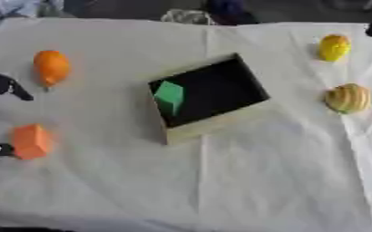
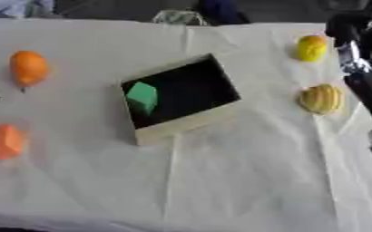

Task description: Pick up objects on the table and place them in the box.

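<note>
White cloth (image 1: 245, 181) covers the table, creased in long folds. Near its middle sits a wooden box (image 1: 213, 126) with a dark inside, turned askew; a green block (image 1: 170, 96) lies in it against the wall at the box's 9 o'clock side.

From the box, an orange round fruit (image 1: 51, 66) lies at about 10 o'clock, well apart, and an orange block (image 1: 30, 141) at about 8 o'clock near the table's left edge. A yellow fruit (image 1: 335, 47) lies at 2 o'clock near the far right corner, and a ribbed yellow-tan object (image 1: 348, 98) like a small pumpkin at 3 o'clock, just below the yellow fruit and apart from it.

The left hand (image 1: 5, 84) shows only as dark fingers at the left edge, between the orange fruit and the orange block, touching neither; whether its fingers are open or curled cannot be told. A white and dark bit at the left edge shows just left of the orange block. The right arm (image 2: 362, 68) runs down the right edge in the right eye view, beside the pumpkin-like object; its hand shows there too.
</note>
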You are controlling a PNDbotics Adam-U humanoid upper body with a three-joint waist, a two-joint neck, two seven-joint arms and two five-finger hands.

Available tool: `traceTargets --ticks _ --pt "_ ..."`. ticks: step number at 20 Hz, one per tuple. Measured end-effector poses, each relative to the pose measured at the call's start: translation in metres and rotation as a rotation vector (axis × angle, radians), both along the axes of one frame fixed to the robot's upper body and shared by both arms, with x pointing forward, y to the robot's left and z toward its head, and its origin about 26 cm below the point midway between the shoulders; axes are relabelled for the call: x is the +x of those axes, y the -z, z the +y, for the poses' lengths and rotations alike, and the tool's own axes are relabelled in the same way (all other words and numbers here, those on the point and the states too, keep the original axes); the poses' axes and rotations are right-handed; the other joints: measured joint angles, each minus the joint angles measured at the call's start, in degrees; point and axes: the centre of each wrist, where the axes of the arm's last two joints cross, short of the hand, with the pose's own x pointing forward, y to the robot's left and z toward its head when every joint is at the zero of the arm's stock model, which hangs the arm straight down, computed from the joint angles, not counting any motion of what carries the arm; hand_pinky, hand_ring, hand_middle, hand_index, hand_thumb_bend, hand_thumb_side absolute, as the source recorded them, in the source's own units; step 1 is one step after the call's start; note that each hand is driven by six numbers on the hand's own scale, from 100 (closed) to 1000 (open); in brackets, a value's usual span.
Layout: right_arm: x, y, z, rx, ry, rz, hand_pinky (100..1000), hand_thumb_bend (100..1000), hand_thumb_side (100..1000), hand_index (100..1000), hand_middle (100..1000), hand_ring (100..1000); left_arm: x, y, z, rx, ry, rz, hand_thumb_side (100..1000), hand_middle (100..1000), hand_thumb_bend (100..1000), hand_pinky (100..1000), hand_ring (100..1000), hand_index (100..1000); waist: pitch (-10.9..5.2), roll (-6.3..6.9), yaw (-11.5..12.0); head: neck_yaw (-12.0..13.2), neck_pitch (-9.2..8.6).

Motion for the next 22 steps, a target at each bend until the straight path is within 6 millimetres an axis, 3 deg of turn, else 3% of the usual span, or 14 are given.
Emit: traceTargets --ticks 12,22 --pt "0.0 0.001 0.0 0.003 -0.002 0.005 917 100 667 777 693 773 -0.001 0.004 0.001 0.001 -0.023 0.006 417 761 635 828 857 866 0.0 0.0 0.0 0.08 0.0" --pt "0.0 0.002 0.001 0.013 -0.007 0.009 919 100 670 777 693 773 0.005 0.039 -0.002 0.005 -0.091 0.08 454 757 661 819 853 870 0.0 0.0 -0.12 0.26 0.0"
